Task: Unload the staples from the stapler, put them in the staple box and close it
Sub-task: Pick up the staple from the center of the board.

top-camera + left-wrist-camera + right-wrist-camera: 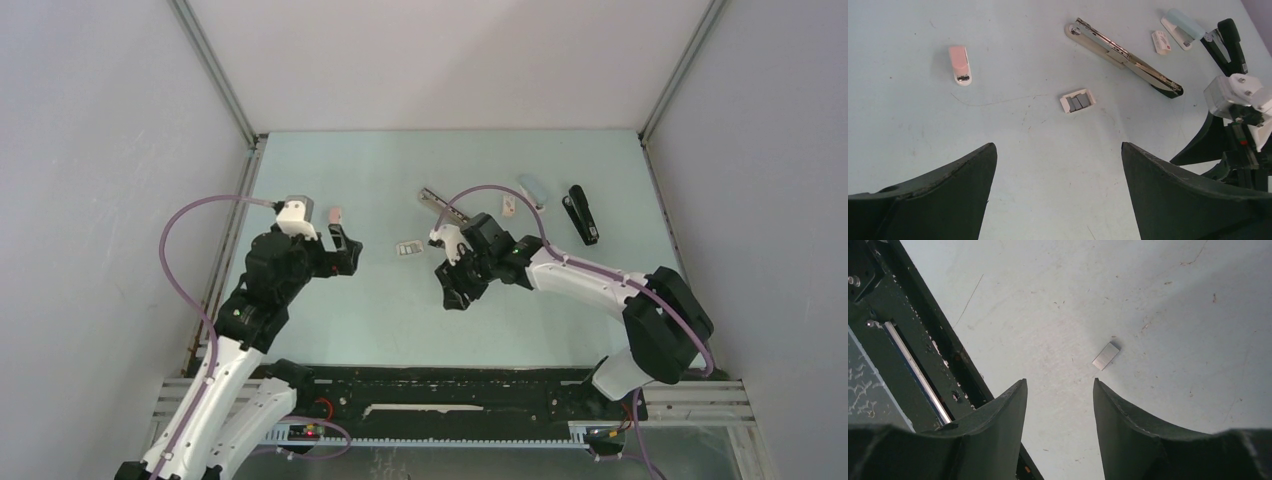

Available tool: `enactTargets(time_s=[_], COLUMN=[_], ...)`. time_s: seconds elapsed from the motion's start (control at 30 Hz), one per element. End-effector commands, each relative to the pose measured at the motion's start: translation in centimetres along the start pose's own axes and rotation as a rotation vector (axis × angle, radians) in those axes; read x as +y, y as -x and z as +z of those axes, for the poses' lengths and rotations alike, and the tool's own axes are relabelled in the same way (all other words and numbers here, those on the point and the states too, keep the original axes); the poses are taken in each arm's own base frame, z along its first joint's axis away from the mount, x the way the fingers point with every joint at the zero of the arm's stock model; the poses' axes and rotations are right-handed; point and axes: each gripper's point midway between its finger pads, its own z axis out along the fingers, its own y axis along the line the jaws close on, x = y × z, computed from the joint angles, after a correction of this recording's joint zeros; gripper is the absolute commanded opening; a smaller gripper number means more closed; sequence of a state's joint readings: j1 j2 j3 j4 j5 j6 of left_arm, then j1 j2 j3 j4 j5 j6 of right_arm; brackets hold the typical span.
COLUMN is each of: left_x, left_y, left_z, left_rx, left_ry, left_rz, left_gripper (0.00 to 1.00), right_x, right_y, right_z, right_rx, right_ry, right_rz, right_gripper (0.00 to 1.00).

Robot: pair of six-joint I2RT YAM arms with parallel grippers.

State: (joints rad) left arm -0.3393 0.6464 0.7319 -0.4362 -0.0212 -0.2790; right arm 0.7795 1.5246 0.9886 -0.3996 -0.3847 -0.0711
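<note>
I see my right gripper [1058, 385] parted and empty over the staples [1106, 355], a short strip loose on the table [1173, 300], while my left gripper [1058, 146] is spread wide, facing the opened stapler [1123, 57].

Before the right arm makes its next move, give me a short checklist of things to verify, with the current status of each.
1. Right gripper empty, jaws apart: ok.
2. Staple strip lying loose on the table, touching neither finger: ok.
3. Left gripper wide open, holding nothing: ok.
4. Long stapler lying swung open on the table: ok.
5. Long stapler's magazine empty of staples: cannot tell.
6. The two arms apart from each other in the top view: ok.
</note>
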Motion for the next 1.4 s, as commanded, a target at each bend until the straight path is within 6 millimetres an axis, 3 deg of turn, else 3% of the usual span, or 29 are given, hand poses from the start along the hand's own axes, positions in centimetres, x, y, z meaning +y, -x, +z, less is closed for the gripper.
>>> enactTargets(time_s=[0.0,0.67,1.07,1.37], left_x=[-0.4,-0.4,-0.2,-0.2], left_y=[0.4,0.6,0.7,0.8], left_z=[0.3,-0.1,-0.3,-0.4], left_rx=[-0.015,-0.035,-0.045,-0.051], left_ry=[-0.048,-0.050,-0.042,-0.045], left_rz=[-0.044,-0.051,-0.053,-0.053], left_gripper=[1.00,1.00,1.00,1.00], right_x=[0.6,1.9,-1.3,-4.2], right_y=[1.1,0.7,1.9,1.0], right_z=[0.2,2.4,3.3,4.0], right_rx=[-0.003,0.024,-0.022,0.010], right_ry=[0.000,-0.032,-0.203,-0.332], right_rz=[0.023,0.078,0.178,0.168], right_gripper=[0.61,0.61,0.61,0.59])
